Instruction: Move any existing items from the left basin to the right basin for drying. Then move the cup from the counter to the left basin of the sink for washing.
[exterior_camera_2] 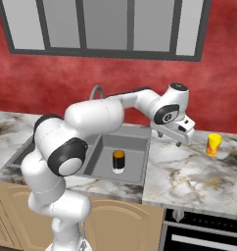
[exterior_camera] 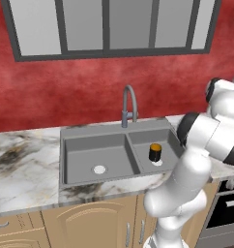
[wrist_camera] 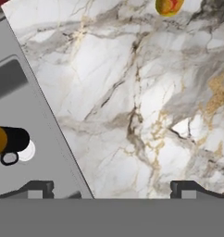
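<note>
The black mug with an orange inside [exterior_camera: 155,152] stands upright in the right basin [exterior_camera: 143,157], next to its white drain; it is also in the right base view [exterior_camera_2: 118,161] and the hand view [wrist_camera: 9,139]. The left basin [exterior_camera: 90,157] holds only its white drain. The yellow cup [exterior_camera_2: 214,144] stands on the marble counter [exterior_camera_2: 189,171] right of the sink, and its bottom shows at the hand view's upper edge [wrist_camera: 168,6]. My gripper [exterior_camera_2: 182,139] hovers open over the counter between sink and cup, with nothing between its fingertips [wrist_camera: 37,189].
A tall curved grey faucet [exterior_camera: 128,104] rises behind the sink's divider. A red wall with a window runs behind the counter. An oven front [exterior_camera_2: 203,230] sits under the counter to the right. Bare marble [wrist_camera: 132,106] lies below the hand.
</note>
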Robot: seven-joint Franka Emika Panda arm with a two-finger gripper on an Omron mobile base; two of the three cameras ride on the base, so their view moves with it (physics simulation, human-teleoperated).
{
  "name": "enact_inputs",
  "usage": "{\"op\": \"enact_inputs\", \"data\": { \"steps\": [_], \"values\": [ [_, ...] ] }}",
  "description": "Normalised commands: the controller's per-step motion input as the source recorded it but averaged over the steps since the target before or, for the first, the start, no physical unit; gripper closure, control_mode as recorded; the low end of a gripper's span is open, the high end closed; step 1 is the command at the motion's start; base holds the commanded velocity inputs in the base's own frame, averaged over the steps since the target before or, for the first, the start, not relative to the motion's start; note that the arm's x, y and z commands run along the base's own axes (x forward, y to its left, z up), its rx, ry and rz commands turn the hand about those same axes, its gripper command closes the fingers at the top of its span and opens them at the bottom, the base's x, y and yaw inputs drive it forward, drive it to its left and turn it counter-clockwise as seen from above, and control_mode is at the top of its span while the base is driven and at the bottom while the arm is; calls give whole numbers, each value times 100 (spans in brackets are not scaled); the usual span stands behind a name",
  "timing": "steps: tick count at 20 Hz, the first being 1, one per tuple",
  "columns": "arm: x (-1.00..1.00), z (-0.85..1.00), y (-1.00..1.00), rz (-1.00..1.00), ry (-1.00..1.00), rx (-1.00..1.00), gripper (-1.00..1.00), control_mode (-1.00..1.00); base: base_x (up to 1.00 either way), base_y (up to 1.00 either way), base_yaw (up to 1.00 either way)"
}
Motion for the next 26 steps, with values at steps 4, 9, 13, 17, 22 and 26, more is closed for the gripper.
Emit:
{"op": "enact_inputs", "data": {
  "steps": [4, 9, 13, 17, 22, 26],
  "values": [
    [13, 5, -26, -3, -4, 0, -100, -100, 0, 0, 0],
    [15, 9, -22, -2, -6, 0, -100, -100, 0, 0, 0],
    [15, 9, -22, -1, -7, 0, -100, -100, 0, 0, 0],
    [17, 11, -22, 0, -7, 0, -100, -100, 0, 0, 0],
    [17, 7, -23, 0, -3, -1, -100, -100, 0, 0, 0],
    [25, 8, -17, 0, 0, -5, -100, -100, 0, 0, 0]
  ]
}}
